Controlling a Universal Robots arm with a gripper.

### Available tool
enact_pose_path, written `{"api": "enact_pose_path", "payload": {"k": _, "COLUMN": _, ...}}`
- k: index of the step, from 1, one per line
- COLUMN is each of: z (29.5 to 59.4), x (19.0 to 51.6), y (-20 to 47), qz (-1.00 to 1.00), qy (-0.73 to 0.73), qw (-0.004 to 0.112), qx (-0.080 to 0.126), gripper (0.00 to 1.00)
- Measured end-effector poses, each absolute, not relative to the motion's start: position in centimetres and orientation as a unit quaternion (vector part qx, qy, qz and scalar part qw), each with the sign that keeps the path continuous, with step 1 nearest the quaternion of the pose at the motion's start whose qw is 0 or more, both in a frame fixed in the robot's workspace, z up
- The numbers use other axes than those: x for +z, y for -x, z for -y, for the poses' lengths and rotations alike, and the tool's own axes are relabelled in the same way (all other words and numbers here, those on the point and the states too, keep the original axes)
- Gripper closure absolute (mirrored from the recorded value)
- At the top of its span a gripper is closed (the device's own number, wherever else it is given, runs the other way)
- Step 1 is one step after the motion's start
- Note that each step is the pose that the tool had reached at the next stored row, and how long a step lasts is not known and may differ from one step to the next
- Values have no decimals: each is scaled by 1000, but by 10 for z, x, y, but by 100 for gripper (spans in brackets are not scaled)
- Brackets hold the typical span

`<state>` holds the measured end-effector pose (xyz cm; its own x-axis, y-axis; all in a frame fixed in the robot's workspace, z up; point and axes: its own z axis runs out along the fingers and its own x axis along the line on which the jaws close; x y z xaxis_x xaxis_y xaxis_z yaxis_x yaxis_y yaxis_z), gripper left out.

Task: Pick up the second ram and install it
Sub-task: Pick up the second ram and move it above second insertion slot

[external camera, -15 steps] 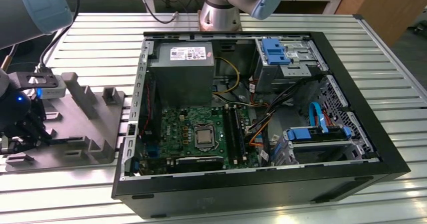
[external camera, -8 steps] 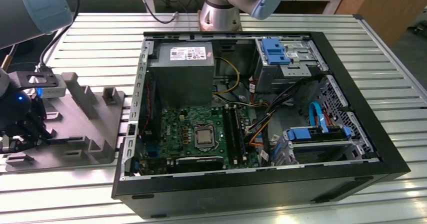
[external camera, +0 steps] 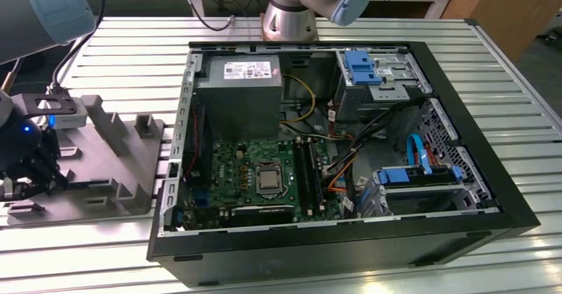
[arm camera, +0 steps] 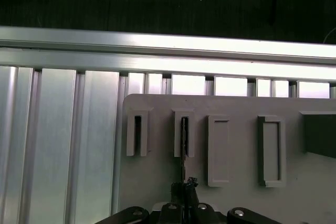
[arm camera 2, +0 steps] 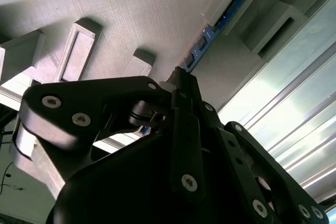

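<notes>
The claw was clamped on the near end of the ram. The ram stood on edge in a slotted post of the grey block on the tabletop. Other posts flanked it. An open PC case lay just beside the block. In the second wrist view, the claw's dark links hid the ram's gripped end.

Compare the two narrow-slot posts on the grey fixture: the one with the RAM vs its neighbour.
The loaded post has the second ram standing edge-on in its slot; the neighbour post has a dark, apparently empty slot. The loaded post lines up with the gripper, jaws closed on the stick; the neighbour post sits to one side. Both are grey, upright, same shape.
</notes>
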<state>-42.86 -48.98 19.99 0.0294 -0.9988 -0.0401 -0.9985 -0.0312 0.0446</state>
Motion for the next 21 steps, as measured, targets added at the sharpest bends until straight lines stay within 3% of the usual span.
{"api": "enact_pose_path", "payload": {"k": 21, "z": 490, "x": 203, "y": 429, "qz": 696, "qy": -717, "qw": 2, "qx": -30, "gripper": 89}}
